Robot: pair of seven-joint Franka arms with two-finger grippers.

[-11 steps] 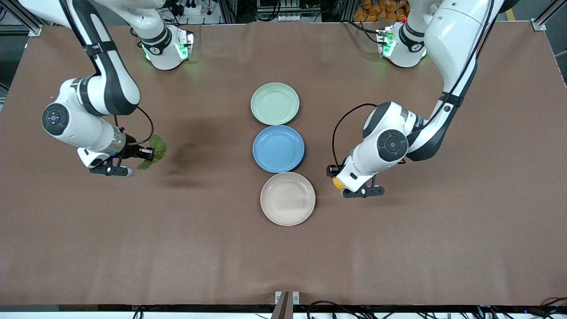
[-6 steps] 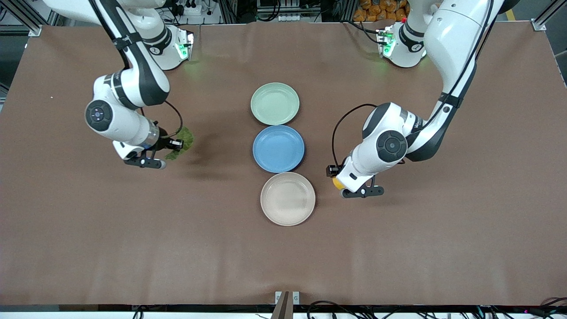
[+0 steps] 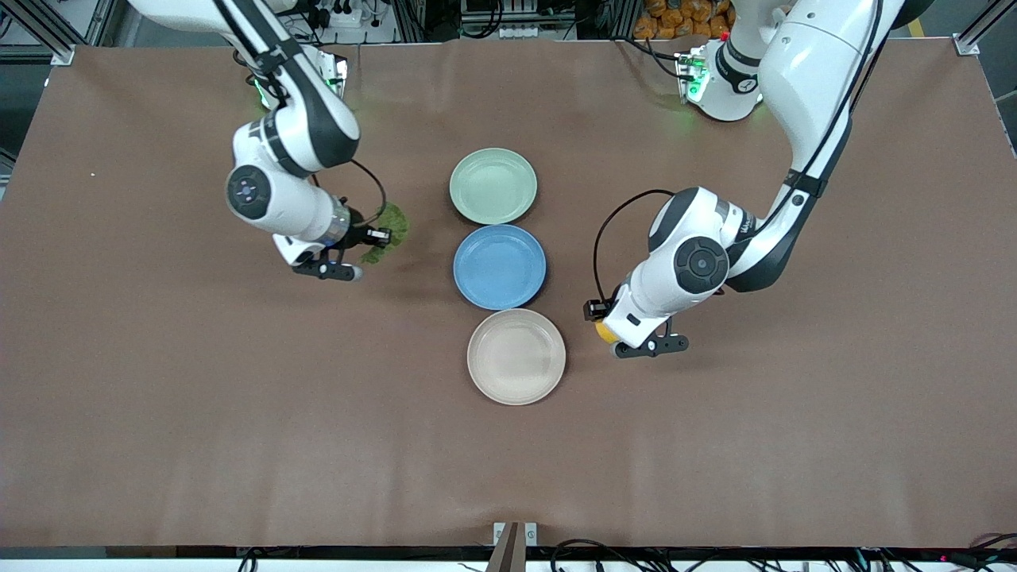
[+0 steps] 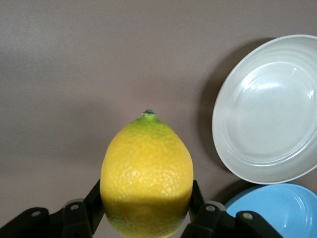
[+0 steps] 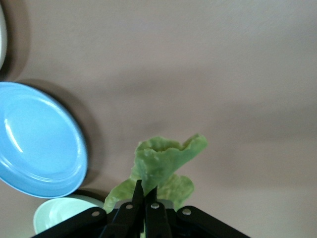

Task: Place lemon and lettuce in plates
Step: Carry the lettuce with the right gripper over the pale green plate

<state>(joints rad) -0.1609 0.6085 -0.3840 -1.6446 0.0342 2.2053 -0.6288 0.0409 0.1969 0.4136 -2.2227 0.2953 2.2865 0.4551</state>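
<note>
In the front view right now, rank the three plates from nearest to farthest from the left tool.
The left tool is shut on the lemon, over the table.
1. Beige plate: beside the tool, nearest the front camera.
2. Blue plate: middle of the row.
3. Mint green plate: nearest the robots' bases.

light: bright, even, overhead | shadows: soft, beside plates | glare: mild on plates | focus: sharp
</note>
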